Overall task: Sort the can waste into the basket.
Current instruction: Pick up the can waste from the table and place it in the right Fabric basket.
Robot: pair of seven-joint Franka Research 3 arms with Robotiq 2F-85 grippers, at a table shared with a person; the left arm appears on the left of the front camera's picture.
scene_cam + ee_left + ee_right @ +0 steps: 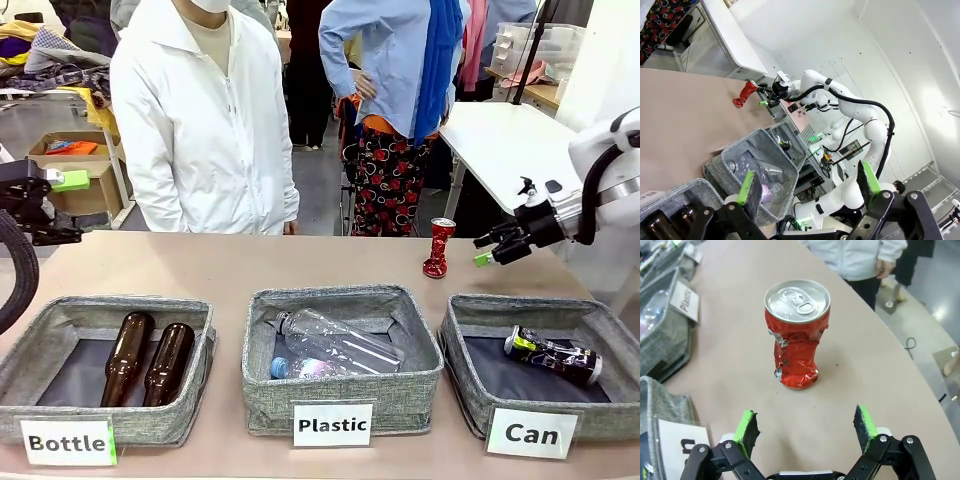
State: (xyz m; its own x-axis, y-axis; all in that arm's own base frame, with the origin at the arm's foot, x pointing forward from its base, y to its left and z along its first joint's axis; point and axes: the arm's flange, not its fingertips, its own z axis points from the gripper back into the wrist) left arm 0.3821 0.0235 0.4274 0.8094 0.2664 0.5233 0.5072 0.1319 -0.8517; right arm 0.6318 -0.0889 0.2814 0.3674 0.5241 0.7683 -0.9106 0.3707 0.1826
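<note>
Red crumpled can [796, 335] upright on table, right fingers [866, 427] and left fingers [751, 187] spread apart.

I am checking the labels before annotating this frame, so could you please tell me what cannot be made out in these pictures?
- Crushed red aluminium can: brand print too crumpled to read in the right wrist view, too small in the front view.
- Dark crushed can in the grey fabric basket labelled "Can": print too small, front view.
- White "Plastic" label: cut short by the tilt, right wrist view.
- Brown glass bottles: hidden behind the left gripper, left wrist view.
</note>
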